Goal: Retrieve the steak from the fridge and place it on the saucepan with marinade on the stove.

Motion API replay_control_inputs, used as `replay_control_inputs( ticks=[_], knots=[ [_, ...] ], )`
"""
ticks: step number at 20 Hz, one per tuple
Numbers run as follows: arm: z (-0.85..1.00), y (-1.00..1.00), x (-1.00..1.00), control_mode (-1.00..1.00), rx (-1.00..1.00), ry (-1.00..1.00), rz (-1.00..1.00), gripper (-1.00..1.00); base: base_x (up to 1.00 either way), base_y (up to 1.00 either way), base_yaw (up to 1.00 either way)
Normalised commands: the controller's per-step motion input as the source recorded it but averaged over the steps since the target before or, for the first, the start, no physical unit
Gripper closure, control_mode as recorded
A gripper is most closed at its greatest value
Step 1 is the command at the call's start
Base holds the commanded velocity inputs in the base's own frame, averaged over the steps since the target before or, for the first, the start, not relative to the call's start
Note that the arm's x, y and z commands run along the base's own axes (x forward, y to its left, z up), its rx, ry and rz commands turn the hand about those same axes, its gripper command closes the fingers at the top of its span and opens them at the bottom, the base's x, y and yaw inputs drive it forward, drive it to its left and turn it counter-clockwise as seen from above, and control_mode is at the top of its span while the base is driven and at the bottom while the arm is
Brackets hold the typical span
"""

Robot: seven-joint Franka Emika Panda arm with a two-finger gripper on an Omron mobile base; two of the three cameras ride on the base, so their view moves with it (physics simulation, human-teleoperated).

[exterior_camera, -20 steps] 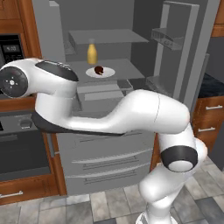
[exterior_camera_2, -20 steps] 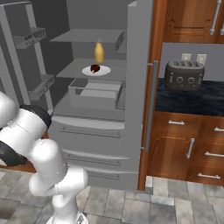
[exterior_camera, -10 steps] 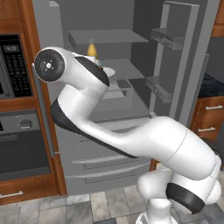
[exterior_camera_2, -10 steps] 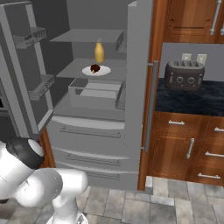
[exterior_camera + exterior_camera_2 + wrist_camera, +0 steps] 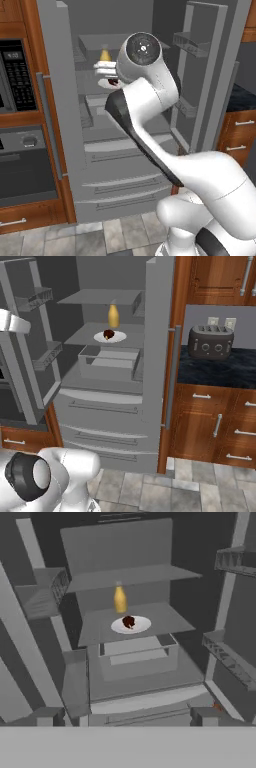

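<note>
The fridge [image 5: 107, 406] stands with both doors swung open. On its middle shelf the steak [image 5: 108, 334], a small dark brown lump, lies on a white plate [image 5: 119, 338]. The hand view looks straight into the fridge [image 5: 145, 677], with the steak [image 5: 128, 622] on its plate [image 5: 142, 626] well ahead. My gripper [image 5: 128, 716] is open, its two fingertips [image 5: 49, 715] wide apart and nothing between them, still well short of the shelf. In the left base view my arm hides much of the shelf. The saucepan with marinade and the stove are out of view.
A yellow-orange bottle [image 5: 120, 599] stands just behind the plate. Below the shelf is a grey drawer box [image 5: 107, 362]. Door bins [image 5: 232, 659] jut out on both sides. A wall oven [image 5: 20, 165] is to the left, a toaster [image 5: 210, 342] on the right counter.
My arm has swung up and round from a low stretched pose, with its wrist now high in front of the fridge opening. The gripper has stayed open. Steak, plate and bottle have not moved.
</note>
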Motion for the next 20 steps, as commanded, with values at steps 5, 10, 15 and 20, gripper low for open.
replay_control_inputs(
  ticks=[5, 10, 15, 20],
  knots=[
    [0.00, -0.91, 0.19, -1.00, 0.01, 0.31, 0.05, -1.00, 0.00, 0.00, 0.00],
    [-0.02, -0.43, 0.38, -1.00, -0.01, 0.29, 0.01, -1.00, 0.00, 0.00, 0.00],
    [-0.13, -0.09, 0.29, -1.00, -0.07, 0.07, 0.00, -1.00, 0.00, 0.00, 0.00],
    [-0.36, -0.39, 0.05, -1.00, -0.03, 0.00, 0.07, -1.00, 0.00, 0.00, 0.00]
  ],
)
